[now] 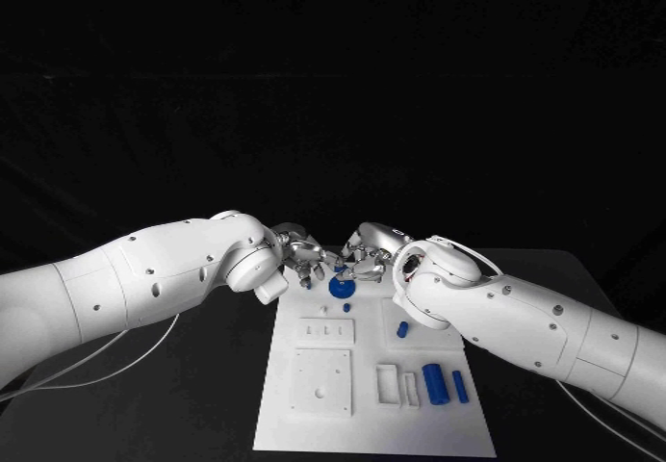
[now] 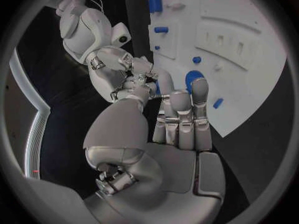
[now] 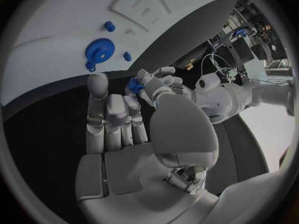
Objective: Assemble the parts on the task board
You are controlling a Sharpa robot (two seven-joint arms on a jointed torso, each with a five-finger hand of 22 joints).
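Observation:
The white task board [image 1: 364, 423] lies lengthwise in the middle of the table. At its far end my left hand [image 1: 300, 256] and right hand [image 1: 370, 254] meet fingertip to fingertip, just above the board. Between them is a small blue part [image 3: 134, 86], and the thumb and fingertips of both hands touch it. Which hand carries its weight I cannot tell. My left hand [image 2: 177, 124] and right hand [image 3: 118, 119] keep their other fingers fairly straight. A blue gear [image 1: 342, 286] lies flat on the board right under the hands, also visible as the gear [image 3: 99, 49] in the right wrist view.
Small blue pegs [image 1: 345, 308] [image 1: 402, 328] stand further down the board. Two blue cylinders [image 1: 434, 383] [image 1: 459, 385] lie near its right edge beside white blocks [image 1: 395, 383]. A white plate with slots [image 1: 325, 331] and a larger square plate [image 1: 322, 381] sit on the left half.

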